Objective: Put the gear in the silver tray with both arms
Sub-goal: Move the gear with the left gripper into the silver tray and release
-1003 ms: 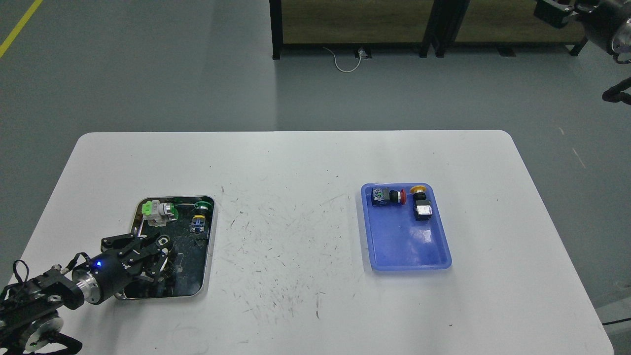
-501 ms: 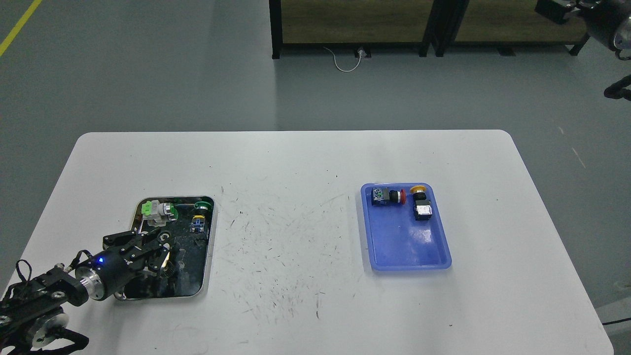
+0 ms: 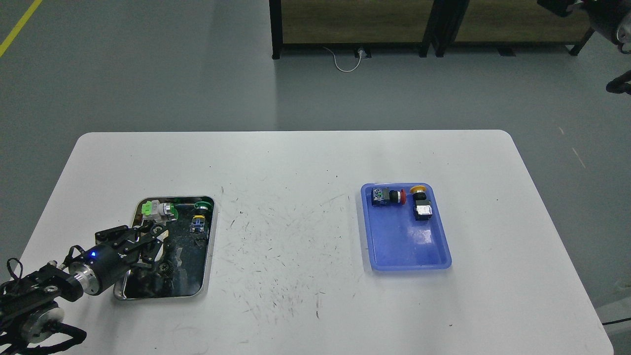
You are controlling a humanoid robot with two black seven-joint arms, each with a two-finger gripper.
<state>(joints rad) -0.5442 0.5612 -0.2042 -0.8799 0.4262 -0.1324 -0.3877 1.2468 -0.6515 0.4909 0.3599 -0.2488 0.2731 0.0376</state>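
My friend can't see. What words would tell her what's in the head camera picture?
A black robot arm's left gripper is down in a shiny silver tray on the left of a white table; the tray holds small parts, some green. To the right, a blue tray holds two push buttons, one red-capped, one yellow-capped.

I logged: bench (image 3: 305,162) white, flecked with dark scratches | silver tray (image 3: 209,246) shiny rim, dark reflective floor | blue tray (image 3: 409,246) solid blue | left tool (image 3: 143,236) black, blue light lit | floor (image 3: 148,64) grey, yellow line.
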